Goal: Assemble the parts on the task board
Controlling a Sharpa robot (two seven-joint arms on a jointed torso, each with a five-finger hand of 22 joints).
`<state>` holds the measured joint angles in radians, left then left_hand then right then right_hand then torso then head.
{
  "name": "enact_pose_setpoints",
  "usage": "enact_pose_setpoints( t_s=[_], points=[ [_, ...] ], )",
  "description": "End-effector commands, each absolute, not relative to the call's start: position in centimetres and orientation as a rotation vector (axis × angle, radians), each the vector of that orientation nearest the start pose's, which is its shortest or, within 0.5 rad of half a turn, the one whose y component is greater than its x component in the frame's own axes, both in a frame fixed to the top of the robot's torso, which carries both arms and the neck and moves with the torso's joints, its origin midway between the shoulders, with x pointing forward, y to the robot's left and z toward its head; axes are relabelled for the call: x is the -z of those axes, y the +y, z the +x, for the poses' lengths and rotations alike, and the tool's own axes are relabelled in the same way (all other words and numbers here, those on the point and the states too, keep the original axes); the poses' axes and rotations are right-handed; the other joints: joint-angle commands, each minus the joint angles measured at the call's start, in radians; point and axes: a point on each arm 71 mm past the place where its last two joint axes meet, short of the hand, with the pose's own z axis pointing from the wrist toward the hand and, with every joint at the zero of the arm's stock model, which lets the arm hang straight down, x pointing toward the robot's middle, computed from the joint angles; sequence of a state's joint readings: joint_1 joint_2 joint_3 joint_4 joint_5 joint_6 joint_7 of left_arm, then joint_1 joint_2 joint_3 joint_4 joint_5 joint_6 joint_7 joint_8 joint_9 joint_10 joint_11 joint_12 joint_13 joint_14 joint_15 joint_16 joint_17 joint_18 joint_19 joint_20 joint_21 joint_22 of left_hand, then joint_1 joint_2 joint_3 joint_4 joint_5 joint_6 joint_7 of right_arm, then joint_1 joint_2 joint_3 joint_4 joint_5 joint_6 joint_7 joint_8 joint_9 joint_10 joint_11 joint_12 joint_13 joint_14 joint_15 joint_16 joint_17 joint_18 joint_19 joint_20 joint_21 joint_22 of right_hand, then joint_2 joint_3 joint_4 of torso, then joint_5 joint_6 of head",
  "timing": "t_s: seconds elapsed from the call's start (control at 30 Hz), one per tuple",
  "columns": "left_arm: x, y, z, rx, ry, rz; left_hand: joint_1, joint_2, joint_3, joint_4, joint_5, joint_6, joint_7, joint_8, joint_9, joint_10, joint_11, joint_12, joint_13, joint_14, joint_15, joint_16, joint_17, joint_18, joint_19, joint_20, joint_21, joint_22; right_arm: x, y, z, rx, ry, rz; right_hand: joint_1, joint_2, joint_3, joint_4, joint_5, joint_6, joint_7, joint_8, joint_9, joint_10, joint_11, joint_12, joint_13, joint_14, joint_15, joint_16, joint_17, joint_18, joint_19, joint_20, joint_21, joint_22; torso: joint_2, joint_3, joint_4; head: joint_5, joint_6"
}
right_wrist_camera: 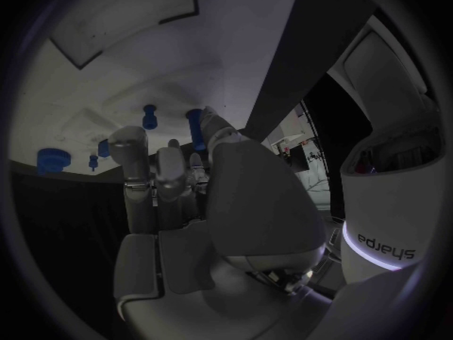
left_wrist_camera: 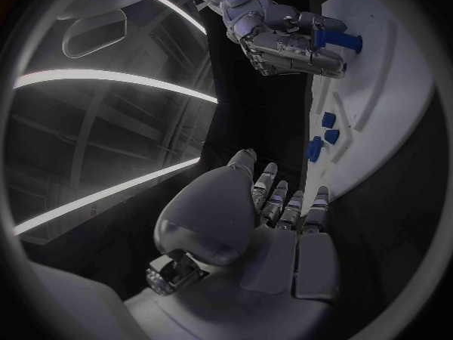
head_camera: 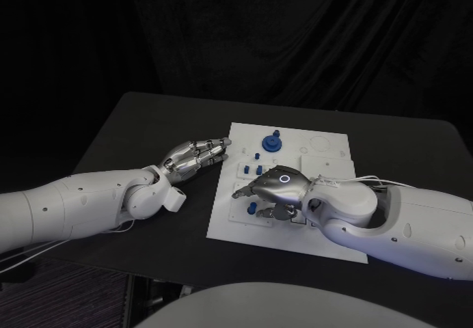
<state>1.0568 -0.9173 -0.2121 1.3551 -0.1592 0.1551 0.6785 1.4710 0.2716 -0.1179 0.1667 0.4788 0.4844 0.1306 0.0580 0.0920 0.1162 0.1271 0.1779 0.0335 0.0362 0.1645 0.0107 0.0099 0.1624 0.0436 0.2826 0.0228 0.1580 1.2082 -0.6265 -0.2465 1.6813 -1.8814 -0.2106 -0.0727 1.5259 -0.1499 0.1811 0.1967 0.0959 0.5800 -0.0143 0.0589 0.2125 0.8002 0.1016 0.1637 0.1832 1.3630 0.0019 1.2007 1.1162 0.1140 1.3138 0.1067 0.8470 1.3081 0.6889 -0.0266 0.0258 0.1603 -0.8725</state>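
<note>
The white task board (head_camera: 325,147) lies flat in the middle of the black tabletop (head_camera: 138,123). At its far end a round blue part (head_camera: 271,143) stands on the board, with a smaller blue peg rising from it. Closer in, a few small blue parts (head_camera: 254,167) sit in a cluster near the board's left edge; from the left wrist they show as three little blue blocks (left_wrist_camera: 324,134) on the white plate.

The right robot hand (head_camera: 274,193) is down over the near middle of the board, palm lowered, fingers curled but holding nothing. A blue part shows under its fingers on the board (head_camera: 268,212).

The left robot hand (head_camera: 195,157) rests just off the board's left edge, above the tabletop, fingers stretched out fairly straight and close together, holding nothing; its fingertips (head_camera: 223,143) reach up to the board's edge near the small blue cluster.
</note>
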Motion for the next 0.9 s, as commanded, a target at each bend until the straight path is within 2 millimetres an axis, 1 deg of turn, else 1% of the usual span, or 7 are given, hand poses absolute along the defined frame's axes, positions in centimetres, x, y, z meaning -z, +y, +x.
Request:
enact_pose_setpoints(
  t_s=[0.03, 0.17, 0.43, 0.53, 0.63, 0.73, 0.9],
  points=[
    [28.5, 27.7, 43.7, 1.838, 1.522, -0.936, 0.008, 0.003, 0.004, -0.004, 0.005, 0.004, 0.005, 0.007, 0.001, -0.001, 0.006, 0.006, 0.002, -0.001, 0.004, 0.005, 0.001, 0.019, 0.005, 0.002, 0.007, 0.000, 23.6, -5.4, 38.7, -0.788, 1.614, -0.890, 0.023, -0.013, -0.022, 0.033, 0.000, -0.081, -0.011, -0.005, -0.040, -0.056, 0.002, 0.025, 0.016, -0.016, 0.001, -0.008, -0.010, 0.012, -0.014, 0.002, -0.026, 0.094, 0.000, 0.0002, -0.0006, -0.001, 0.000],
    [28.5, 27.7, 43.7, 1.838, 1.522, -0.936, 0.008, 0.003, 0.004, -0.004, 0.005, 0.004, 0.005, 0.007, 0.001, -0.001, 0.006, 0.006, 0.002, -0.001, 0.004, 0.005, 0.001, 0.019, 0.005, 0.002, 0.007, 0.000, 23.4, -5.9, 38.8, -0.819, 1.590, -0.857, 0.060, -0.029, -0.038, 0.087, 0.005, -0.141, -0.022, -0.009, -0.072, -0.099, 0.002, 0.075, 0.039, -0.019, 0.002, -0.002, -0.007, 0.012, -0.015, 0.003, -0.028, 0.095, 0.000, 0.0001, -0.0002, -0.004, 0.000],
    [28.5, 27.8, 43.6, 1.839, 1.517, -0.936, 0.008, 0.003, 0.004, -0.004, 0.005, 0.004, 0.005, 0.007, 0.001, -0.001, 0.006, 0.006, 0.002, -0.001, 0.004, 0.005, 0.001, 0.019, 0.005, 0.002, 0.007, 0.000, 20.8, -8.8, 39.0, -0.861, 1.452, -0.741, 0.077, -0.021, -0.037, 0.093, 0.022, -0.111, -0.023, 0.001, -0.073, -0.116, -0.003, 0.114, 0.053, -0.018, -0.001, 0.003, -0.004, 0.012, -0.013, 0.001, -0.024, 0.097, -0.001, 0.0002, -0.0011, -0.017, 0.000],
    [28.5, 27.9, 43.6, 1.835, 1.515, -0.936, 0.008, 0.004, 0.005, -0.004, 0.005, 0.008, 0.005, 0.007, 0.002, 0.000, 0.007, 0.008, 0.002, 0.000, 0.004, 0.005, 0.001, 0.019, 0.005, 0.002, 0.007, -0.001, 18.9, -10.4, 39.4, -0.853, 1.420, -0.686, 0.076, 0.000, -0.028, 0.089, 0.044, -0.040, -0.001, 0.018, -0.063, -0.099, -0.005, 0.167, 0.071, -0.011, -0.003, 0.013, 0.004, 0.009, -0.003, -0.001, -0.007, 0.100, -0.001, 0.0002, -0.0007, -0.030, 0.000],
    [28.4, 27.9, 43.5, 1.832, 1.511, -0.936, 0.008, 0.003, 0.005, -0.005, 0.005, 0.010, 0.006, 0.008, 0.003, 0.001, 0.007, 0.009, 0.002, 0.000, 0.004, 0.005, 0.001, 0.019, 0.005, 0.002, 0.007, -0.002, 16.5, -12.6, 40.0, -0.836, 1.419, -0.606, 0.078, 0.026, -0.018, 0.076, 0.061, 0.119, 0.053, 0.059, -0.036, -0.046, -0.009, 0.255, 0.102, -0.034, -0.006, -0.026, -0.038, 0.017, -0.020, -0.006, -0.051, 0.089, -0.001, 0.0006, -0.0006, -0.060, 0.000],
    [28.4, 28.0, 43.4, 1.832, 1.506, -0.935, 0.008, 0.003, 0.005, -0.005, 0.006, 0.012, 0.006, 0.008, 0.003, 0.001, 0.007, 0.009, 0.002, -0.001, 0.004, 0.005, 0.001, 0.019, 0.005, 0.002, 0.006, -0.003, 14.8, -14.7, 40.5, -0.821, 1.450, -0.515, 0.080, 0.034, -0.014, 0.069, 0.063, 0.137, 0.058, 0.062, -0.036, -0.018, -0.013, 0.314, 0.129, -0.037, -0.010, -0.039, -0.051, 0.017, -0.023, -0.006, -0.063, 0.087, 0.000, 0.0004, -0.0006, -0.081, 0.000],
    [28.2, 28.0, 43.3, 1.824, 1.487, -0.929, 0.007, -0.002, 0.012, -0.012, 0.013, 0.026, 0.009, 0.013, 0.006, 0.007, 0.013, 0.017, 0.003, -0.005, -0.009, 0.004, 0.000, 0.018, -0.005, -0.014, 0.000, -0.025, 13.9, -18.1, 41.4, -0.781, 1.555, -0.340, 0.082, 0.047, -0.010, 0.052, 0.078, 0.217, 0.096, 0.097, -0.018, 0.088, -0.045, 0.499, 0.232, -0.034, -0.026, -0.049, -0.060, 0.018, -0.019, -0.016, -0.070, 0.087, 0.000, 0.0005, -0.0011, -0.114, 0.000]
  ],
)
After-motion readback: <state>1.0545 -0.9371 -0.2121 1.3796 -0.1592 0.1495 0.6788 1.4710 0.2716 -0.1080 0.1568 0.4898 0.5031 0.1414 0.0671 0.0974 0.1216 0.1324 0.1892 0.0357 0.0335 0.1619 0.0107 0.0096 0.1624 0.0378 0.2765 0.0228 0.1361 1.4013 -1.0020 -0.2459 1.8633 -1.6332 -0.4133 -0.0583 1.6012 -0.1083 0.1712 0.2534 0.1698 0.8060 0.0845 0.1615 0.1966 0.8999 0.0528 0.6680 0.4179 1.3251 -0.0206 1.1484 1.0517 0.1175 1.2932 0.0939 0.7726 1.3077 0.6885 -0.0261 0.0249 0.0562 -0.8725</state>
